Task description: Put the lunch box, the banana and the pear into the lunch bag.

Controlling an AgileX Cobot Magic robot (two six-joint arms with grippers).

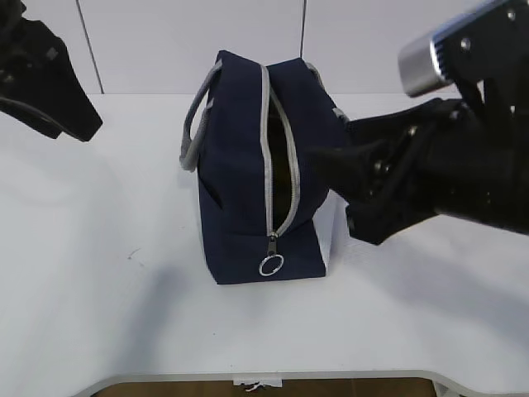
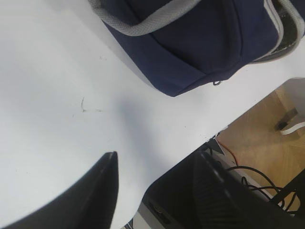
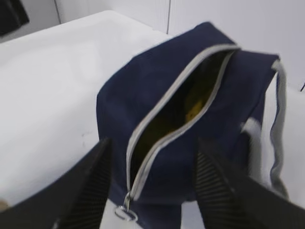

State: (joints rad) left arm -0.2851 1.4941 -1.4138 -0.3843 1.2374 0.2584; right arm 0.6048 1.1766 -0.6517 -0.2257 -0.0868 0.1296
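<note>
1. Hidden: inside of lunch bag (image 1: 248, 165) mostly dark in exterior view; through the zipper gap in right wrist view, only a yellow patch (image 3: 196, 106) visible, blurred, cannot tell banana or pear. Lunch box not visible in any view.
2. Cut off: left claw (image 1: 50, 78) clipped at the upper-left corner of the exterior view; right claw (image 1: 347, 194) large in foreground, hiding part of the bag's right side and white corner panel (image 1: 332, 231).
3. Count: one bag, standing upright mid-surface; two grey strap handles (image 1: 194, 124); one zipper (image 1: 277, 157), unzipped along the top, with one metal ring pull (image 1: 271, 265) hanging on the near end face.
4. Claw state: left claw (image 2: 157, 191) spread, empty, above bare white surface (image 2: 57, 95) near its front edge. Right claw (image 3: 152, 186) spread, empty, over the bag's zipper end.
5. Room: open surface (image 1: 91, 273) left of and in front of bag; small dark scuff (image 2: 83, 106) there. Front edge of surface close below the left claw; floor and cables (image 2: 257, 176) beyond.
</note>
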